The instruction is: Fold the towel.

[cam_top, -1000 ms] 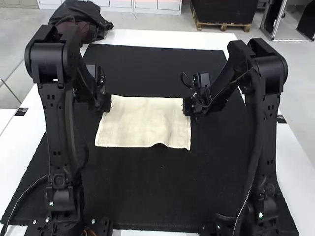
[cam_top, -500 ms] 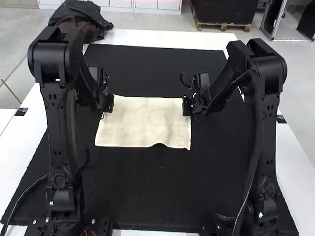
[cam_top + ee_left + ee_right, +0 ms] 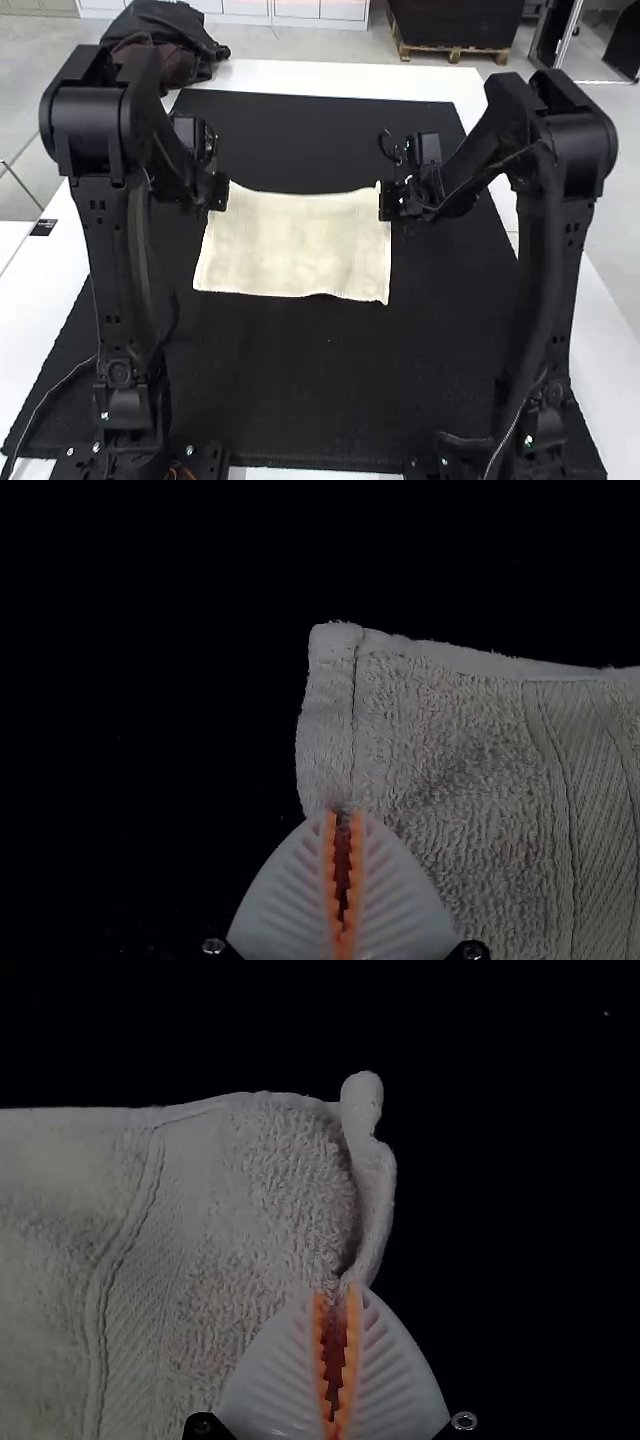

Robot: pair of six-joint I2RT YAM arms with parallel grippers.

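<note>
Evidently I've pinched the towel (image 3: 295, 245) by both sides: the left claw (image 3: 343, 813) is closed on its left edge near the far corner, the right claw (image 3: 337, 1288) on the right edge, likewise. It lies spread on the black mat (image 3: 330, 390), between my arms, its far edge dipping between the grips. I judge that paired hold is meant to lift the far side evenly and lay it over the near half without twisting.

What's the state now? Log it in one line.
towel spread, far edge dipping | left gripper shut on left edge | right gripper shut on right edge | both near far corners
</note>
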